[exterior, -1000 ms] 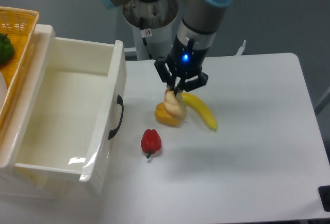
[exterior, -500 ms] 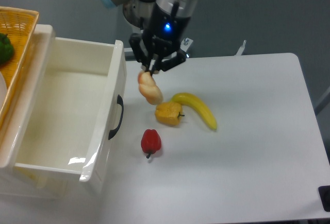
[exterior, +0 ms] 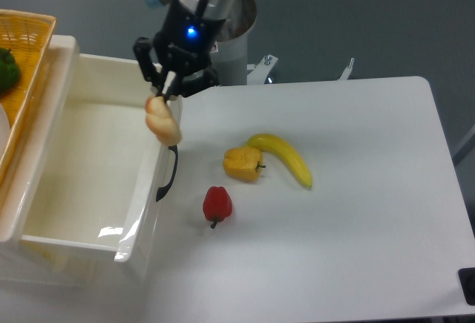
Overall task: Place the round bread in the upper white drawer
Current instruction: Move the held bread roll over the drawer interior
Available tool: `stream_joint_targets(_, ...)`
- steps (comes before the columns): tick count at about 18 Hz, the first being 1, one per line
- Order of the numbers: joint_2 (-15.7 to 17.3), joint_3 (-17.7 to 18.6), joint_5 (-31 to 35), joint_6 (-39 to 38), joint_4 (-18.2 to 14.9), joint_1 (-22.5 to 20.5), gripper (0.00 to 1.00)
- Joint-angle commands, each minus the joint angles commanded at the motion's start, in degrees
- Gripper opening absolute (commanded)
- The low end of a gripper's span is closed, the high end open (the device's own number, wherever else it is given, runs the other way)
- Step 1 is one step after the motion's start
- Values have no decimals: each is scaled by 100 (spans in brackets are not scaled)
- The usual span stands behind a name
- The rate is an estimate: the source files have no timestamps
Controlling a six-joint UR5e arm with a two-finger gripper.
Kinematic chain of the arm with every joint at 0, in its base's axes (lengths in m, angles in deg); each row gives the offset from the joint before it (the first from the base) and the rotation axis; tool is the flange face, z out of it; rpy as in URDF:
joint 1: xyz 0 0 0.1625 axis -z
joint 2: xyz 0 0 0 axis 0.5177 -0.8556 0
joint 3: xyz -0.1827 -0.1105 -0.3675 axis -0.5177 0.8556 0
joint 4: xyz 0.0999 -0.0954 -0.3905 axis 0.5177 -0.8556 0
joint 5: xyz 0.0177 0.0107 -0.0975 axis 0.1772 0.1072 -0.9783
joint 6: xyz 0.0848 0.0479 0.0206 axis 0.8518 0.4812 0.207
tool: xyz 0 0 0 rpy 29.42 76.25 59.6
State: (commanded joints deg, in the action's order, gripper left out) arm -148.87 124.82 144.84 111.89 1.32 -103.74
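Note:
My gripper (exterior: 169,90) is shut on the round bread (exterior: 162,121), a pale beige bun that hangs below the fingertips. The bread is in the air over the front wall of the upper white drawer (exterior: 74,182), just above the black curved handle (exterior: 169,173). The drawer is pulled open and its inside shows nothing in it. The arm reaches in from the top of the view.
An orange-yellow bell pepper (exterior: 243,163), a yellow banana (exterior: 286,159) and a red pepper (exterior: 217,204) lie on the white table (exterior: 334,219). A yellow wicker basket (exterior: 22,63) with a green vegetable (exterior: 7,68) sits at the far left.
The gripper has lifted the bread off the table beside the bell pepper and carried it left, from over the table to above the drawer's front wall.

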Motion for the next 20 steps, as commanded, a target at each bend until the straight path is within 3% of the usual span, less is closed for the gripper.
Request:
stream_joint_targets(5, -9, 79, 9, 0, -9, 255, 1)
stream_joint_targets(8, -9, 115, 9, 9, 9, 334, 7)
stream_joint_targets(9, -9, 123, 9, 35, 17, 370, 18)
stream_joint_targets(11, -26, 132, 44, 123, 61, 414, 69)
stream_joint_targets(12, -26, 141, 35, 184, 79, 414, 75)
stream_joint_targets(20, -44, 141, 26, 237, 79, 458, 79)
